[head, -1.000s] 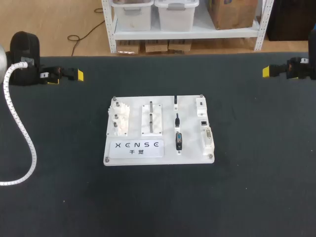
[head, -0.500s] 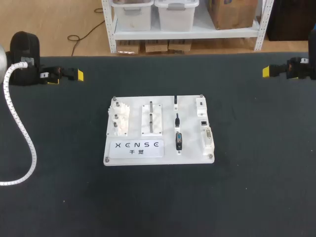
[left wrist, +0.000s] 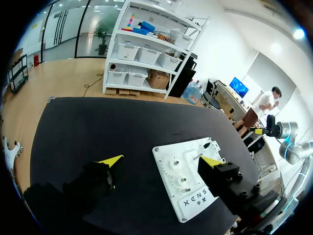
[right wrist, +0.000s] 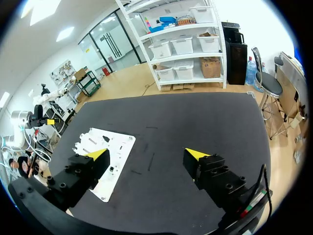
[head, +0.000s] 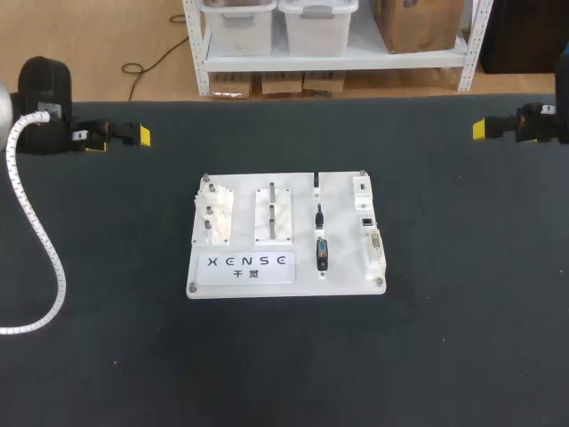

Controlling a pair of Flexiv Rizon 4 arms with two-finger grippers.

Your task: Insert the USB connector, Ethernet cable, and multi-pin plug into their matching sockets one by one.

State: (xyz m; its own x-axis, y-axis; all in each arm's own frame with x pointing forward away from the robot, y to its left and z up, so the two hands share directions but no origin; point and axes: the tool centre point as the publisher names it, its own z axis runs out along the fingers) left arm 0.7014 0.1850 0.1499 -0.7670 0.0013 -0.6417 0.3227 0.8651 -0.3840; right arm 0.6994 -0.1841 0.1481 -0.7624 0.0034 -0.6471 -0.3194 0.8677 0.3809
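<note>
Two grippers are hanging wide open and empty, well apart from the work: the left gripper (left wrist: 161, 161) at about ten o'clock from the white board (head: 345, 240), the right gripper (right wrist: 146, 154) at about two o'clock. Three plugs are lying in a column on the board. What I am taking for the USB connector (head: 316, 182) is at twelve, the Ethernet cable (head: 318, 216) is in the middle and the multi-pin plug (head: 322, 253) is at six. The sockets (head: 366, 219) are standing in a matching column just at three o'clock of them, and nothing is looking inserted yet. The right arm is seeming the nearer one for the first pick. It should be coming down squarely over the thin connector, closing across its narrow sides and keeping it level before sliding toward three o'clock. The Ethernet plug is sitting close at six o'clock, leaving little finger room. The peg block (head: 274, 213) and gear block (head: 213, 213) are standing at nine o'clock. A white coiled hose (head: 36, 240) is trailing far off at eight o'clock.
</note>
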